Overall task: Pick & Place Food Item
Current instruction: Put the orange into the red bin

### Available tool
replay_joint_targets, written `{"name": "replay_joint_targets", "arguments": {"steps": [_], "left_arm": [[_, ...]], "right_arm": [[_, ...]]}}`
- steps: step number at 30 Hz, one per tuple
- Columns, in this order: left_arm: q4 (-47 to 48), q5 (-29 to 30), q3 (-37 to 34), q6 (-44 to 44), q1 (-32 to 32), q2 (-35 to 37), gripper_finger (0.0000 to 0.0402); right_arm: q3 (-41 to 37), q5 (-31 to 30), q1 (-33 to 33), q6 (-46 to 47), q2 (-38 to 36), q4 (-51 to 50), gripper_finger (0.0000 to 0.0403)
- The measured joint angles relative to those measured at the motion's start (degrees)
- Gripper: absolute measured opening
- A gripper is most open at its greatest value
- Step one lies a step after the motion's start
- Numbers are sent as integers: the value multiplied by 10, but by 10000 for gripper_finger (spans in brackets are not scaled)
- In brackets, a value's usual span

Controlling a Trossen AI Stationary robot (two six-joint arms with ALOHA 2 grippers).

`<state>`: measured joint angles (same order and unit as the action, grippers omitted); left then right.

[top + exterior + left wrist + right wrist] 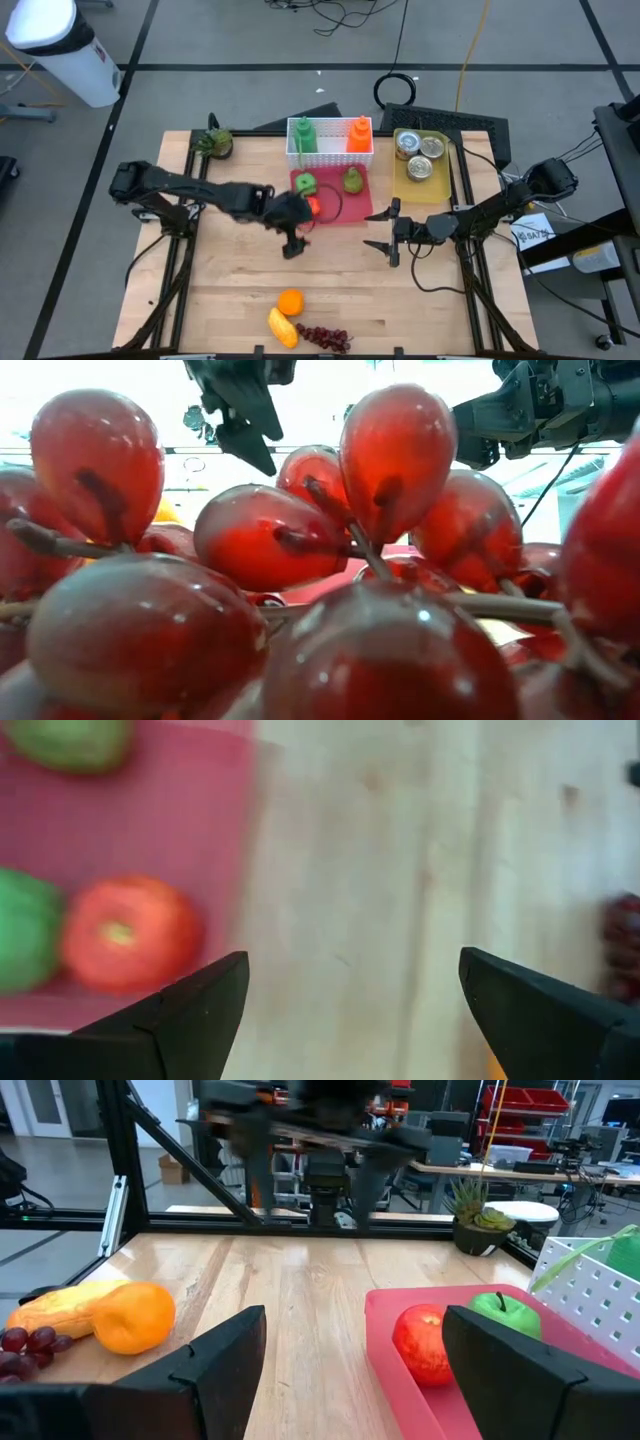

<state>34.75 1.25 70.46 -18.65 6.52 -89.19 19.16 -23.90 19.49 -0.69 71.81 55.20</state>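
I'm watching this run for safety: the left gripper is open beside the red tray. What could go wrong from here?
1. The red apple lies near the red tray's edge by the open left gripper; a nudge might roll it off.
2. The right gripper, also open, hovers close across the table, so both arms could collide.

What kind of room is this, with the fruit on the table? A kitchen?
More likely a robotics lab or workshop than a kitchen. Two robot arms work at a wooden table holding a red tray, cables trail across the floor, and shelves of red storage bins and workbenches stand behind.
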Motion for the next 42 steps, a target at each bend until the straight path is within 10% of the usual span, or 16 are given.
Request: {"name": "replay_joint_targets", "arguments": {"steps": [23,42], "left_arm": [[-122,3,0,-243,279,-131,363],[17,74,0,-261,206,-138,315]], "right_arm": [[0,0,0,20,0,7,283],[0,2,0,19,0,3,283]]}}
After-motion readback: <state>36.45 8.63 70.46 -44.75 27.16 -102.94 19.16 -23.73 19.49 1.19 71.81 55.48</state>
